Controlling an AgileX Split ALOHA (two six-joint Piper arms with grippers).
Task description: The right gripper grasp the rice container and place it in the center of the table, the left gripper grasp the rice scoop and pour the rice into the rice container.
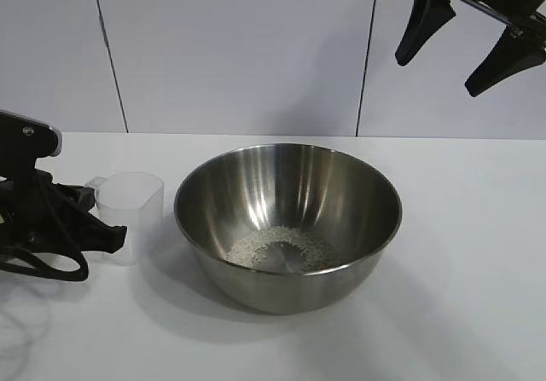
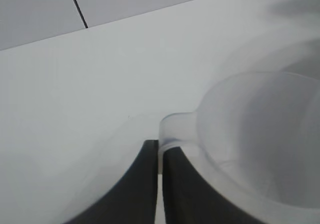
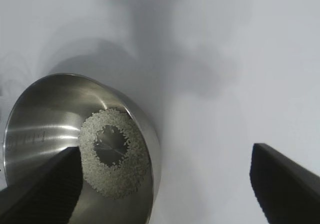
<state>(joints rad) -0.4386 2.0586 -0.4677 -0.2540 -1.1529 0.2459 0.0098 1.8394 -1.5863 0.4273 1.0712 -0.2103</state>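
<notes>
Left gripper (image 2: 159,184) clamped on rice scoop (image 1: 130,202) handle — beside rice container (image 1: 288,223)

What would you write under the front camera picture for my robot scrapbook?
Rice lies ringed inside the steel bowl; the left gripper holds the upright plastic scoop beside it.

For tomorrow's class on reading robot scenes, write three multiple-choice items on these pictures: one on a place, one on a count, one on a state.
1. Where is the rice?
A. in the rice container
B. in the rice scoop
C. spilled on the table

2. How many grippers touch the rice container?
A. two
B. one
C. none

3. The left gripper is:
A. wide open
B. shut on the rice scoop's handle
C. out of view

Key: 1 A, grains ring the bowl's bottom; 2 C, the right gripper hangs open above, the left is beside; 3 B, fingers pinch the handle.
</notes>
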